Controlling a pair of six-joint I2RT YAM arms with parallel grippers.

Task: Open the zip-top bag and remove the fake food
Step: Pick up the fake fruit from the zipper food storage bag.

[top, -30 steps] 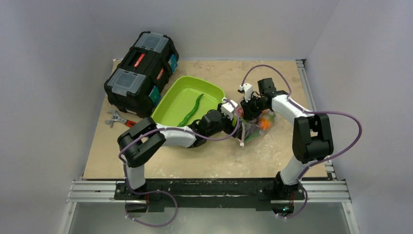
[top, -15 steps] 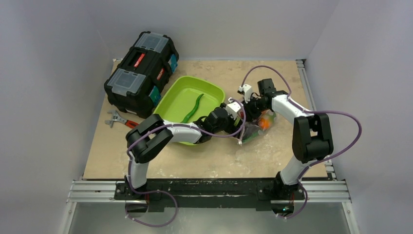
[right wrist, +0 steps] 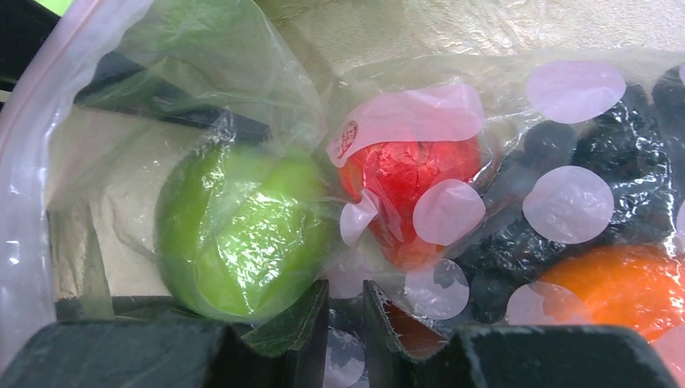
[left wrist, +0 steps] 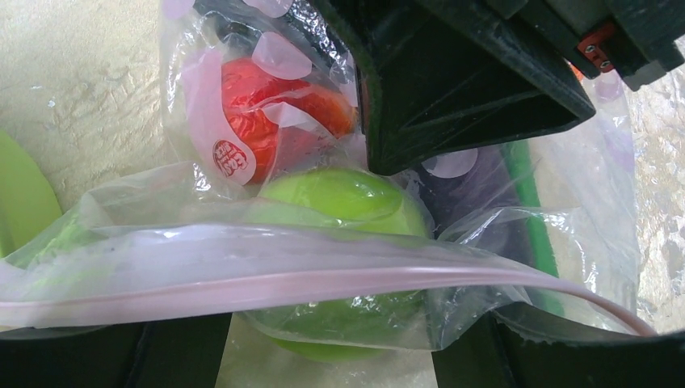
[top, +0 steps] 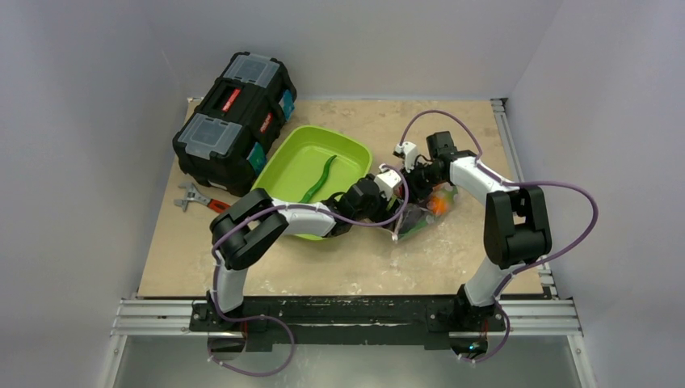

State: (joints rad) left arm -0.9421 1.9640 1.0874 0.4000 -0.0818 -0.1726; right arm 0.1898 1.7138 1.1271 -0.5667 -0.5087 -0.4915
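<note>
The zip-top bag (top: 423, 218) lies crinkled right of the tray, its pale pink zip strip (left wrist: 266, 287) running across the left wrist view. Some of the fake food is inside: a lime-green ball (left wrist: 343, 198), a red pepper (right wrist: 408, 182), a dark purple eggplant (right wrist: 590, 162) and an orange fruit (right wrist: 614, 283). My left gripper (left wrist: 333, 327) is open at the bag's mouth, one finger either side of the ball (right wrist: 234, 242), film draped over both. My right gripper (right wrist: 346, 287) is slightly open among the bag's film beside the ball. A long green pod (top: 319, 182) lies in the tray.
The lime-green tray (top: 283, 166) sits just left of the bag, under my left forearm. A black toolbox (top: 234, 121) stands at the back left. A red-handled wrench (top: 198, 200) lies in front of it. Both arms crowd together over the bag.
My left arm has pushed to the right, bringing its gripper further into the bag's mouth. The right gripper and the bag have stayed put.
</note>
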